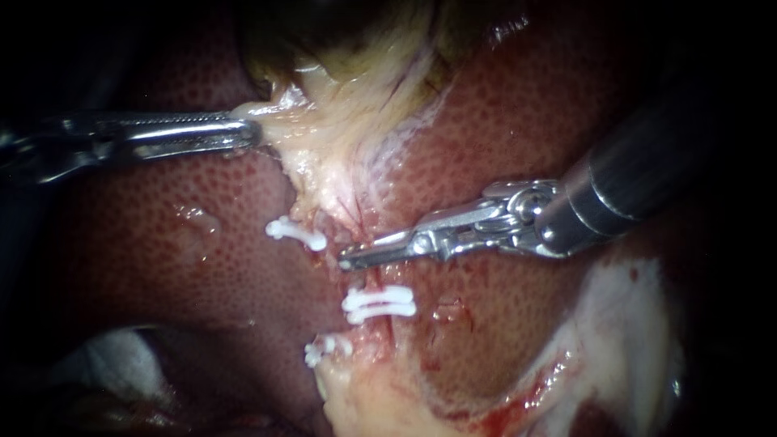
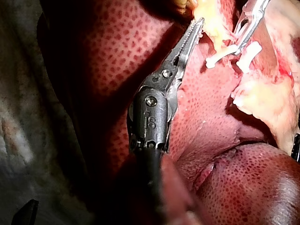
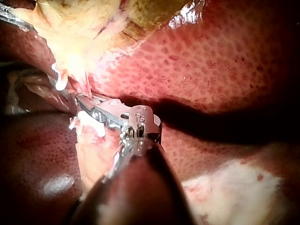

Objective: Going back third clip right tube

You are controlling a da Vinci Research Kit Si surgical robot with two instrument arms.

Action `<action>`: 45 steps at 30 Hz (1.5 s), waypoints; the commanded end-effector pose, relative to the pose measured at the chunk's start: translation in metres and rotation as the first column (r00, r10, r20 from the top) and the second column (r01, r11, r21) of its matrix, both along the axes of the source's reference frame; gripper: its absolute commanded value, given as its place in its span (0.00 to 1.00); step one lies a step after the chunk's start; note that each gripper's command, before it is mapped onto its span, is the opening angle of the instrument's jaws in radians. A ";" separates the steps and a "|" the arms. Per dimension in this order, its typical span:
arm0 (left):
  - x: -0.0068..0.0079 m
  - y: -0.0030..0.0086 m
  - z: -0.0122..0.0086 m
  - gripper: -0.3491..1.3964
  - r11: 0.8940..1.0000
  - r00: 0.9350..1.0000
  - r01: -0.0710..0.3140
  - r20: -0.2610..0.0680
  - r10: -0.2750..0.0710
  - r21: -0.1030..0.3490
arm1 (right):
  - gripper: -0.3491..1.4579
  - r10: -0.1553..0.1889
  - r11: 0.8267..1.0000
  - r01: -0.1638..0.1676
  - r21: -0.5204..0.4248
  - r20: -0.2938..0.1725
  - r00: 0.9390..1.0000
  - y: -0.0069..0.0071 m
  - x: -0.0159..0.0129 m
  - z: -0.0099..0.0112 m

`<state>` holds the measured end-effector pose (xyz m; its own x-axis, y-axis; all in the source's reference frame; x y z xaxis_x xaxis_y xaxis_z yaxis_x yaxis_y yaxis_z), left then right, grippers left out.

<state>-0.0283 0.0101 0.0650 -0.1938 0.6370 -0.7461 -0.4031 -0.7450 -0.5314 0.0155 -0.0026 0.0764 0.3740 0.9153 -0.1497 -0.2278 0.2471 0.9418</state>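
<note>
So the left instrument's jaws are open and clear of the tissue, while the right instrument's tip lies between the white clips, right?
No. In the endoscope view the left instrument has its jaws shut on the pale tissue; the right instrument does have its tip between the white clips.

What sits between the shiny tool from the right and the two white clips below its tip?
In the endoscope view, only a short bare stretch of pinkish tissue separates the right instrument from the paired white clips; nothing else lies there.
</note>
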 end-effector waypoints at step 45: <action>0.0001 0.0000 0.0001 0.00 1.000 1.000 0.000 0.000 0.000 -0.001 | 0.47 -0.028 0.903 -0.027 -0.430 -0.121 0.992 -0.0003 -0.0044 -0.0009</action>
<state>-0.0282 0.0101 0.0651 -0.1941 0.6364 -0.7465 -0.4034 -0.7455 -0.5306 0.0111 -0.0029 0.0755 0.3292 0.7507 -0.5728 -0.1152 0.6340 0.7647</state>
